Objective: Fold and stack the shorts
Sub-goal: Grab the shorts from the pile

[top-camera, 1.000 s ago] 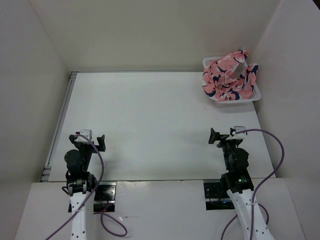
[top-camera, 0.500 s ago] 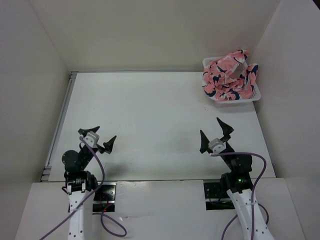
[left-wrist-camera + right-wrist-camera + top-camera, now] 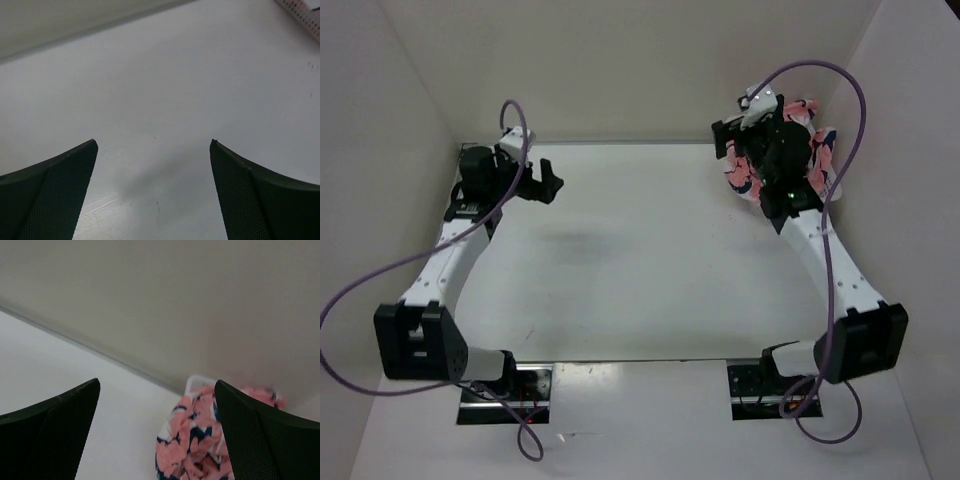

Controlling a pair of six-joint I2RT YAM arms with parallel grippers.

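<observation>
The shorts (image 3: 820, 155), salmon-pink with navy-and-white shapes, lie bunched in a white mesh basket (image 3: 836, 188) at the table's back right corner. My right arm reaches over them and hides much of the pile. The right gripper (image 3: 735, 150) hangs open just left of the basket. In the right wrist view the shorts (image 3: 195, 450) show low between its spread fingers, and the right gripper (image 3: 157, 381) holds nothing. My left gripper (image 3: 545, 180) is open at the back left, above bare table. The left wrist view shows the left gripper (image 3: 153, 141) empty.
White walls enclose the table at the back and on both sides. A metal rail (image 3: 445, 235) runs along the table's left edge. The basket's rim (image 3: 197, 380) stands close to the back wall. A perforated white edge (image 3: 305, 12) shows at the top right of the left wrist view.
Both arms rose from their folded rest near the bases and stretched to the far side, the left to the back left, the right over the basket. Both grippers stayed open.
</observation>
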